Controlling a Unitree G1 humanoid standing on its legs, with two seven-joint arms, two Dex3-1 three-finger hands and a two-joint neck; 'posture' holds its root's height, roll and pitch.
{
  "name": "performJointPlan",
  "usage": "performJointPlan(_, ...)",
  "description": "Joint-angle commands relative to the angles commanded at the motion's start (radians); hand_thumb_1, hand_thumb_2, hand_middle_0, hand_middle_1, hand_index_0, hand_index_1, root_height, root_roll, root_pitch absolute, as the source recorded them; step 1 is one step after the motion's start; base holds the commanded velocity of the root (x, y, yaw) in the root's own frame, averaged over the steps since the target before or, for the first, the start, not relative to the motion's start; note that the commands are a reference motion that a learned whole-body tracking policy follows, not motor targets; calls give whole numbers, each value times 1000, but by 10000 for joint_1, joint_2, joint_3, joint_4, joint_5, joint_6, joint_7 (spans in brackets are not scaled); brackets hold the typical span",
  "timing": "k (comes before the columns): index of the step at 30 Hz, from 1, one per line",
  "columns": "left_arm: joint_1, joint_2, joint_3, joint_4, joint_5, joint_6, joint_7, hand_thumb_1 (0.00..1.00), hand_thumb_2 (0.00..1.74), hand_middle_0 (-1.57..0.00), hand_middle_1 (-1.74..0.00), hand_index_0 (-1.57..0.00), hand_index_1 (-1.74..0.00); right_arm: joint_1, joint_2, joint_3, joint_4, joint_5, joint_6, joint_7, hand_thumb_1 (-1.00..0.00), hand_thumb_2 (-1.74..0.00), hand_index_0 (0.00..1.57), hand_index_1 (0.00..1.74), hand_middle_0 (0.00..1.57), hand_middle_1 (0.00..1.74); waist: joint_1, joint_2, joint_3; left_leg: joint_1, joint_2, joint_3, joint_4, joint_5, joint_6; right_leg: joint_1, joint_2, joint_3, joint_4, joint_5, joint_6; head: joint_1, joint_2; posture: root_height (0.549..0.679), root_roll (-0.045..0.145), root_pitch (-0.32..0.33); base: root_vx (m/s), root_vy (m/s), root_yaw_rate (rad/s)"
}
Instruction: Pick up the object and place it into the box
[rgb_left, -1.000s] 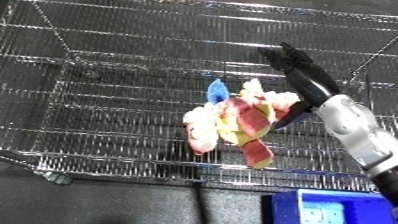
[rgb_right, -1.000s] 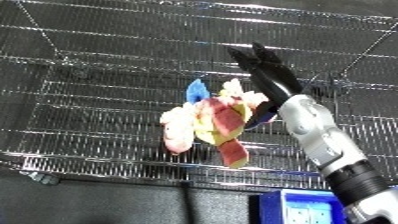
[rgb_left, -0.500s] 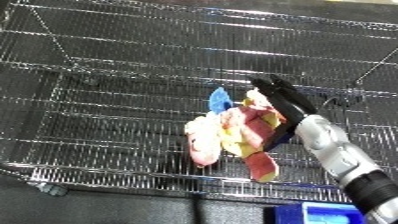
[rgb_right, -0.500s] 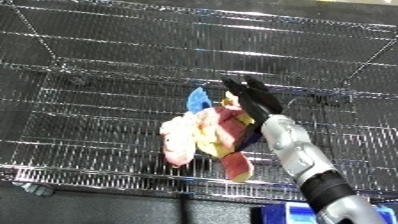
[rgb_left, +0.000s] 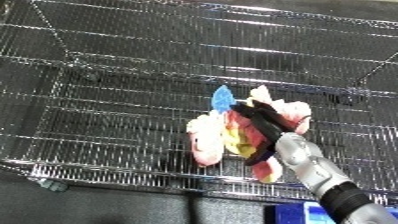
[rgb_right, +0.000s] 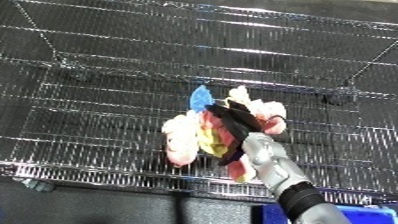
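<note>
Shiny metal wire on the bin (rgb_left: 107, 75). Soft, fuzzy cloth on the toy (rgb_left: 209, 142). Smooth, matt black on the right hand (rgb_left: 264, 125), with shiny silver and white plastic on the forearm (rgb_left: 306, 167).

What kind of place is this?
Probably a robot test or sorting station: a big wire bin fills the view, a soft toy lies in it, and the robot's right hand reaches over the toy.

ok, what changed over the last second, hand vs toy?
The right hand came down from above right of the pink, yellow and blue soft toy and now lies across it, fingers extended; whether it grips is unclear. The toy stays where it was on the wire mesh bin.
</note>
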Motion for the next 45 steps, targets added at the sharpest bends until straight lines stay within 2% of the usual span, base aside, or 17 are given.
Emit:
performJointPlan(5,29,-57,78,7,-20,-3,-19,1000,1740,-1570,-1740,-1570,-1740,31,92,-38,82,-53,-1,-2,-650,-1131,1020,1131,1020,1131,-97,-64,0,49,43,42,-26,-22,-8,22,17,21,-14,-40,-10,-76,-8,632,24,-66,-8,9,-43)
performJointPlan(12,35,-10,111,38,-191,-50,-95,1000,1740,-1570,-1740,-1570,-1740,70,-63,-61,209,-123,42,33,-1000,-1740,1570,1740,1570,1740,-152,-79,0,87,61,69,-60,-8,-30,13,9,45,2,-72,-5,-45,-7,631,25,-67,-13,4,-19)
performJointPlan(23,-92,173,23,128,-430,7,-306,1000,1740,-1570,-1740,-1570,-1740,104,-364,-161,319,-98,156,53,-1000,-1740,1570,1740,1570,1740,-122,-65,0,166,41,11,-76,67,-65,96,-20,40,84,-88,-6,189,-61,630,26,-81,-23,-6,9)
performJointPlan(28,-223,144,22,301,-429,88,-322,1000,1740,-1570,-1740,-1570,-1740,225,-624,-304,-467,7,115,-64,-1000,-1740,1570,1740,1570,1740,-197,-118,0,389,47,33,-164,99,-55,277,-27,49,69,-95,-9,63,-10,630,28,-97,-18,-7,-33)
performJointPlan(33,-251,83,101,531,-455,142,-330,1000,1740,-1570,-1740,-1570,-1740,461,-1097,-556,-1750,100,53,-125,-1000,-1740,1570,1740,1570,1740,-345,-189,-29,698,78,95,-318,115,-39,527,-34,65,2,-140,-18,115,1,631,30,-114,-8,-9,-45)
performJointPlan(38,-150,33,160,720,-515,203,-373,1000,1740,-1570,-1740,-1570,-1740,621,-1730,-853,-2843,196,-33,-215,-1000,-1740,1570,1740,1570,1740,-501,-247,-118,863,119,137,-310,99,-34,654,-43,97,44,-198,-64,309,55,630,33,-128,-14,-21,-34)
performJointPlan(45,-42,12,276,842,-452,360,-476,1000,1740,-1570,-1740,-1570,-1740,1270,-2739,-1864,-4511,366,-93,-491,-1000,-1740,1570,1740,1570,1740,-858,-332,-312,1122,197,254,-358,82,-25,809,-24,183,54,-239,-82,516,67,630,37,-144,0,-14,-48)
